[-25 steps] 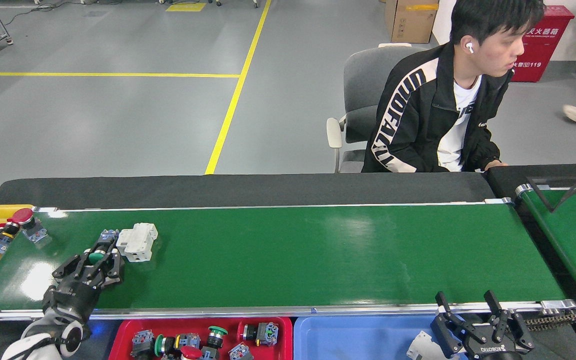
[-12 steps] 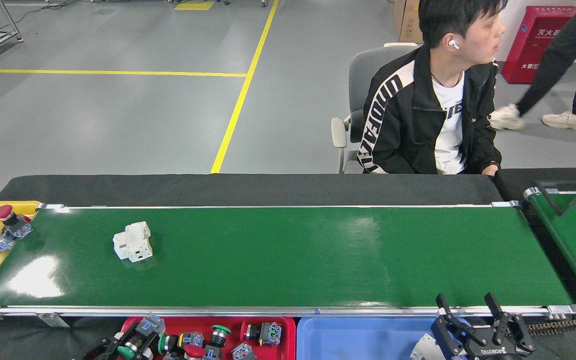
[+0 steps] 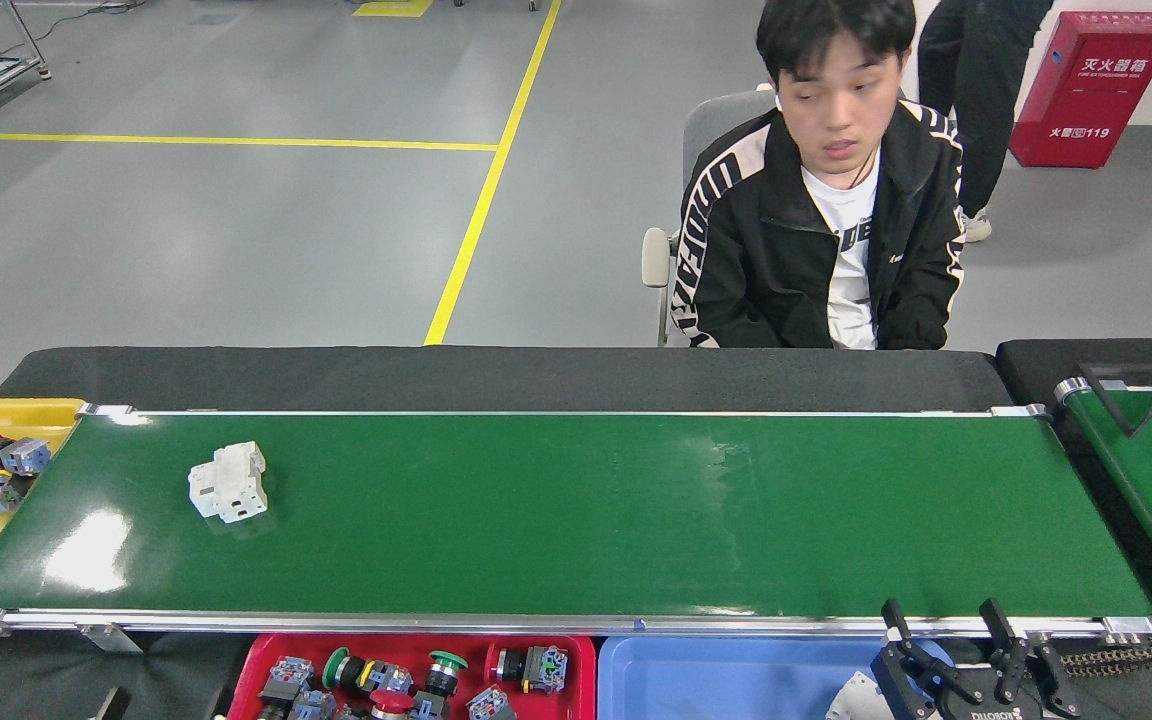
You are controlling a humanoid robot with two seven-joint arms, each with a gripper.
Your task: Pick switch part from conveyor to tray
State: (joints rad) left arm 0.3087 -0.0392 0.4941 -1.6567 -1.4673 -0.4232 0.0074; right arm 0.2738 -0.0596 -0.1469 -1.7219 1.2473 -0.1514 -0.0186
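a white switch part (image 3: 228, 483) lies on the conveyor (image 3: 576, 520) at left of the frame, well apart from the right gripper (image 3: 946, 630) at lower right, fingers spread. left gripper out of frame.

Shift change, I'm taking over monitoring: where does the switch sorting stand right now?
Done: several push-button switch parts already lie in the red tray. In hand: nothing; the right pincer hangs open and empty over the blue tray, and the left pincer is out of view. Left: one white switch part sits on the conveyor, near its left end.
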